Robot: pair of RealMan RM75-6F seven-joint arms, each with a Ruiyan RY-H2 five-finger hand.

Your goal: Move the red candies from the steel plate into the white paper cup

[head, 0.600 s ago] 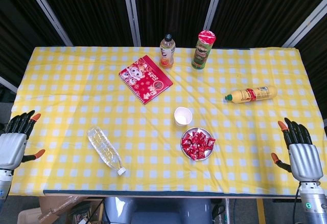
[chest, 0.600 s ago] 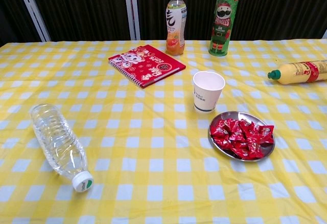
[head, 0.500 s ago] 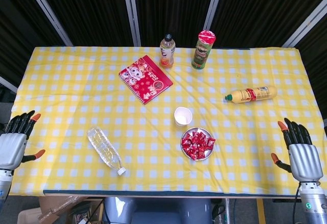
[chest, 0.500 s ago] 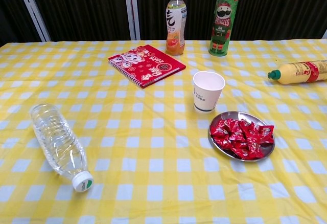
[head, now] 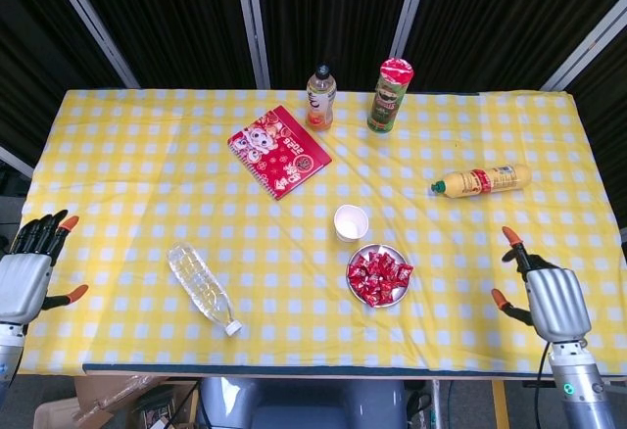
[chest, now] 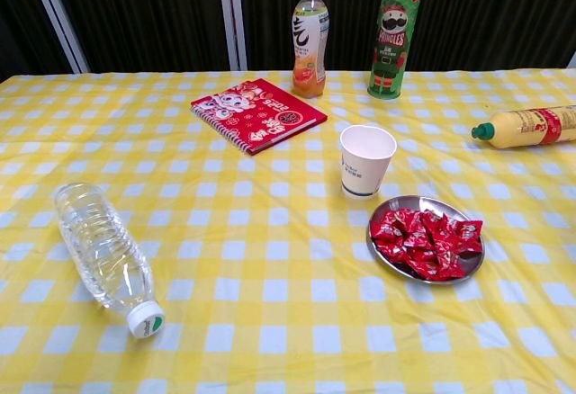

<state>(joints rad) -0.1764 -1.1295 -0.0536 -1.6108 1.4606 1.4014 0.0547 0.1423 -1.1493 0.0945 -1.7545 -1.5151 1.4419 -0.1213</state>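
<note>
The plate [head: 379,276] is the landmark: a round steel dish near the front middle of the yellow-checked surface [head: 147,165], lying flat. The candies [head: 378,277] are heaped on it, all within its rim, wrappers pointing every way; in the chest view the heap [chest: 425,244] spreads wider across than deep, its long axis running left to right. The cup [head: 351,222] stands upright just behind and to the left of the plate, mouth up, close to the rim but not touching it in the chest view [chest: 366,160].

The right hand [head: 544,290] hovers well to the right of the plate, by the front right edge of the surface, back of the hand up, holding nothing; an orange fingertip points away from the robot and the thumb juts toward the plate, while the other fingers are not clearly shown. The left hand [head: 27,274] is far to the left of the plate, off the surface's edge, fingers apart and holding nothing. Neither hand shows in the chest view.

Left of the plate a clear bottle [head: 203,287] lies on its side, cap toward the front. Behind the plate and to the left lies a red notebook [head: 279,151]. Further back stand a juice bottle [head: 320,99] and a green can [head: 389,95]. Behind and right of the plate a yellow bottle [head: 481,180] lies with its green cap pointing left.
</note>
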